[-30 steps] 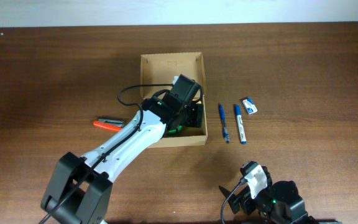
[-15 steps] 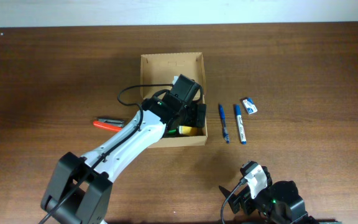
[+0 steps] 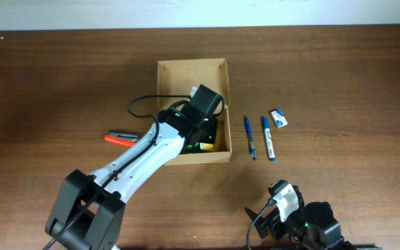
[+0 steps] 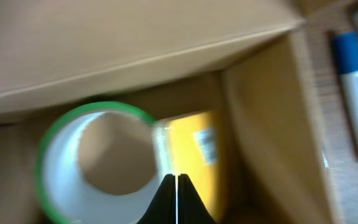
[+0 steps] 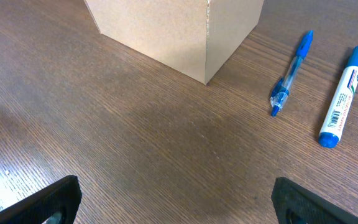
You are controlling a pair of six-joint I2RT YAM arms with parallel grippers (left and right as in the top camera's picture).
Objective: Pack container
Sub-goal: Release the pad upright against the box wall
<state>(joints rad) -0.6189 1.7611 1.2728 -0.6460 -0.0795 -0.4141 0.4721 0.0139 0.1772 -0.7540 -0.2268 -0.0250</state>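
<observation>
Looking down on the plain tan corrugated cardboard container (image 3: 192, 66): open-topped, standing mid-table on the dark wooden table (image 3: 339, 76), long axis running left to right. Holds already, inside it, a green-rimmed white tape roll (image 4: 61, 162) and just beside it a small yellow box (image 4: 194, 155); touching or not, cannot tell through the blur of the left wrist view.

Shows the left gripper (image 4: 176, 186) above the container, jaws pinched together with nothing between them. Shows the right gripper (image 5: 176, 202) spread wide and empty, near the front edge, well apart from everything.

Leaves outside, to the right of the container: a slim blue ballpoint pen (image 3: 249, 137), a fatter blue-capped white marker (image 3: 267, 137), and a small white-and-blue packet (image 3: 279, 118). Leaves to the left: an orange-handled tool (image 3: 120, 138).

Turns, most likely, on this: pen and marker lie parallel to the container's right wall, long axes far to near, between that wall and the right arm's side. Puts them nearer the right gripper, which would want its jaws set across those axes. Favours the left arm only for the orange tool.
</observation>
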